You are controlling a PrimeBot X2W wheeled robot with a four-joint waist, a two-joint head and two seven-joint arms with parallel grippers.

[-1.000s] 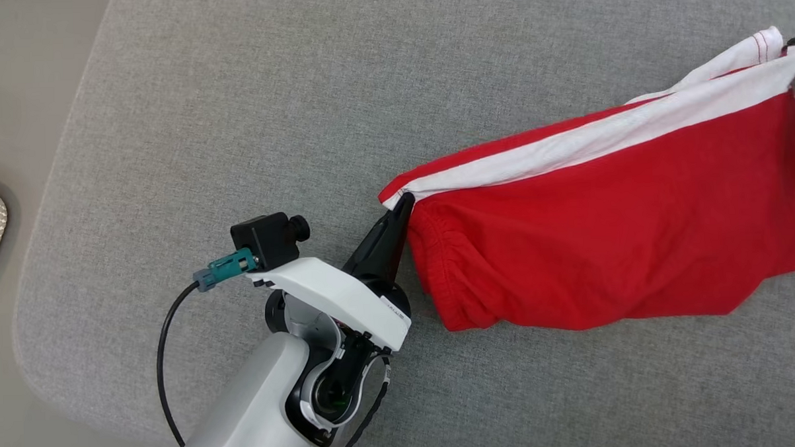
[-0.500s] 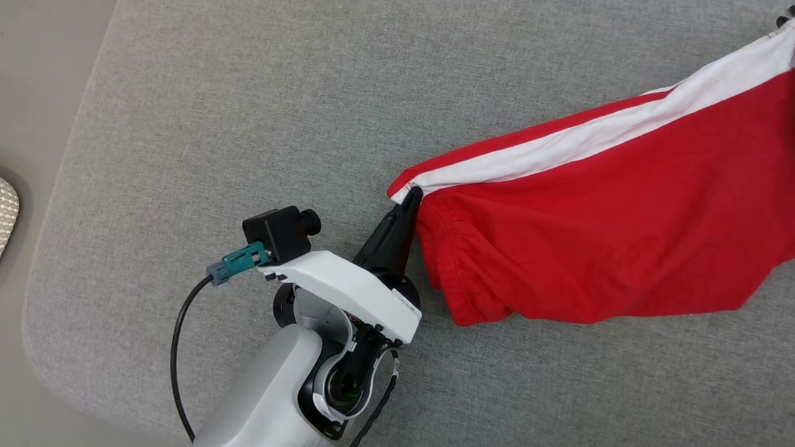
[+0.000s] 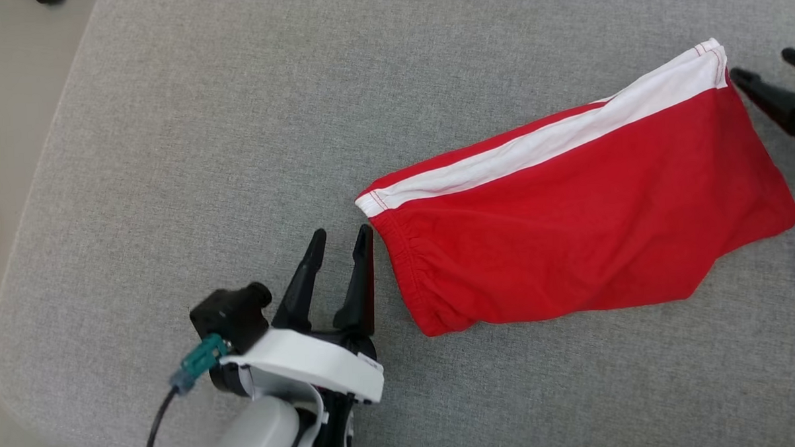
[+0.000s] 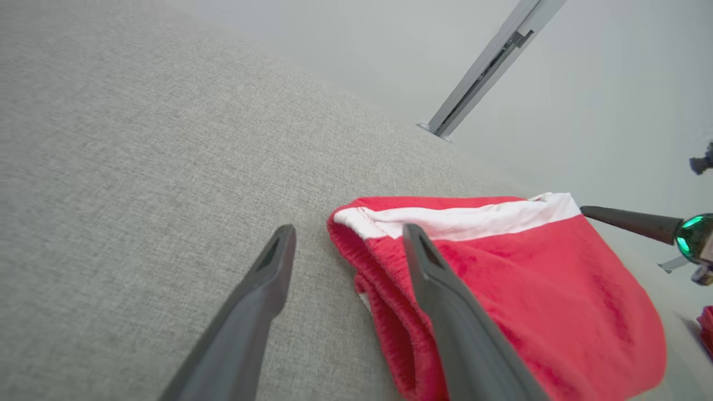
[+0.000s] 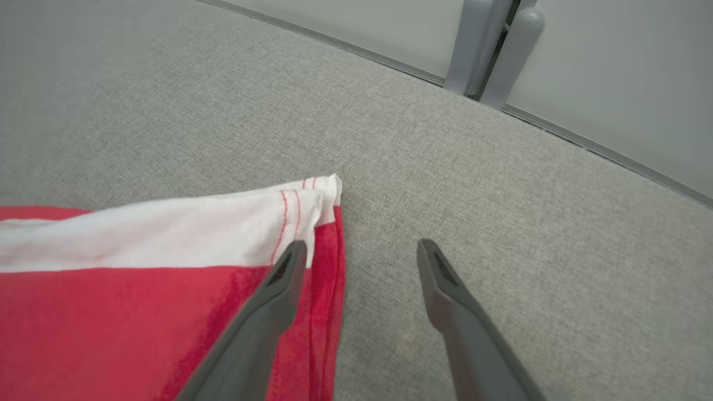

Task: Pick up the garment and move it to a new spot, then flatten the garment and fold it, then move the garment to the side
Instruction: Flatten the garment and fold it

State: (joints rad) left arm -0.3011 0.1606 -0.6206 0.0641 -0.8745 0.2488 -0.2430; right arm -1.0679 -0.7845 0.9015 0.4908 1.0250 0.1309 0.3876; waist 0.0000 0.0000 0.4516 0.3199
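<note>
The garment (image 3: 569,224) is a pair of red shorts with a white side stripe, lying folded flat on the grey cushion (image 3: 235,123). My left gripper (image 3: 342,235) stands open just left of the elastic waistband end, holding nothing. In the left wrist view the garment (image 4: 529,289) lies under and beyond the right finger, and the left gripper (image 4: 346,231) is open. My right gripper (image 3: 769,65) is open at the right edge, just off the garment's far corner. In the right wrist view the right gripper (image 5: 362,248) is open beside the garment's white hem corner (image 5: 301,206).
The grey cushion's rounded edge (image 3: 15,250) runs down the left, with beige floor (image 3: 9,78) beyond it. A pale wall with a grey vertical rail (image 5: 490,44) stands behind the cushion. Free cushion surface lies above and left of the garment.
Both grippers have opened and let go of the garment's ends. The garment has dropped flat onto the cushion. The left gripper has pulled back and turned; the camera has shifted too.
</note>
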